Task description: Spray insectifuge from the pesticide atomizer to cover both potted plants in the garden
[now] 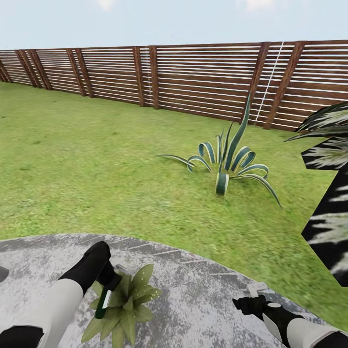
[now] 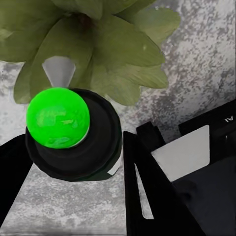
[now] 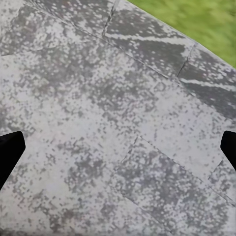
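Observation:
My left gripper (image 1: 108, 286) is shut on the pesticide atomizer (image 1: 103, 303), a dark green bottle held upright over one potted plant (image 1: 129, 309), a low rosette of pale green leaves on the stone paving. In the left wrist view the atomizer (image 2: 64, 129) shows end-on as a bright green ball in a black collar between the black fingers (image 2: 147, 196), with the plant's leaves (image 2: 113, 44) just beyond it. My right gripper (image 1: 249, 302) hovers open over bare paving to the plant's right; its fingertips (image 3: 9, 150) stand wide apart with nothing between them.
Grey stone paving (image 1: 203, 295) curves under both arms, with lawn (image 1: 87, 159) beyond. A striped agave (image 1: 227, 164) grows mid-lawn, a dark palm (image 1: 333, 203) crowds the right edge, and a brown slat fence (image 1: 193, 82) closes the back.

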Robot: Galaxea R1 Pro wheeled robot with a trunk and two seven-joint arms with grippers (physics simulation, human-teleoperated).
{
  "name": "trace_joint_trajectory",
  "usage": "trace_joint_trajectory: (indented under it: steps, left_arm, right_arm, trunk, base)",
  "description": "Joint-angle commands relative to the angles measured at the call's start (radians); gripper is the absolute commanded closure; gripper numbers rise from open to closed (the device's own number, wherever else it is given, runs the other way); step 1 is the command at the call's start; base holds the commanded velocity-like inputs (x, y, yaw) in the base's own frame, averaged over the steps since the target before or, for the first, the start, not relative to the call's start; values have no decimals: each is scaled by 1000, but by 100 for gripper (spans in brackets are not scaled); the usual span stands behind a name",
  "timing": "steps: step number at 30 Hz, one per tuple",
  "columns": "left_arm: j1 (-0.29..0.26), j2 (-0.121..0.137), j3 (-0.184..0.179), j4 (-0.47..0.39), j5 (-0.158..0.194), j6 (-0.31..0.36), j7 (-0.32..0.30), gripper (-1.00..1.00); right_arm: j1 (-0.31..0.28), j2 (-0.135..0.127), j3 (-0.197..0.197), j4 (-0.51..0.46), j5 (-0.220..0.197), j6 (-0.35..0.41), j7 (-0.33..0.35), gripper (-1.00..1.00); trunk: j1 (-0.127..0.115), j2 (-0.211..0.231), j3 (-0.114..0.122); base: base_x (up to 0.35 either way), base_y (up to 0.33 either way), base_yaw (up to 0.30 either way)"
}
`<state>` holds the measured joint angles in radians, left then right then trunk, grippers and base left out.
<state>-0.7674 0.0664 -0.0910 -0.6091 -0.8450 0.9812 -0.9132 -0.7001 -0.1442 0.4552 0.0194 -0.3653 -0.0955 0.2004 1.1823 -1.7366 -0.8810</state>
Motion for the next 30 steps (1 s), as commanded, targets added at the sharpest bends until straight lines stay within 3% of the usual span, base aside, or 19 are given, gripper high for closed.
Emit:
trace_joint_trajectory:
  steps: [1,7,15,23,30]
  left_arm:
    - [0,14,-4,-1,-5,4,-10,100]
    - [3,59,-4,-1,-3,4,-12,100]
    - [5,60,-5,19,-2,4,-13,100]
    - [6,-9,-6,163,-1,-5,-9,100]
    - [7,-17,-6,173,2,-6,-9,100]
  right_arm:
    - [-1,0,8,2,-11,-4,5,-100]
    - [-1,0,8,2,-11,-4,5,-100]
    - [-1,0,8,2,-11,-4,5,-100]
    - [-1,0,8,2,-11,-4,5,-100]
    - [-1,0,8,2,-11,-4,6,-100]
  trunk:
    - [0,0,-1]
    - [0,0,-1]
    - [0,0,-1]
    - [0,0,-1]
    - [0,0,-9]
  base:
    - [0,0,0]
    - [0,0,0]
    - [0,0,0]
    - [0,0,0]
    - [0,0,0]
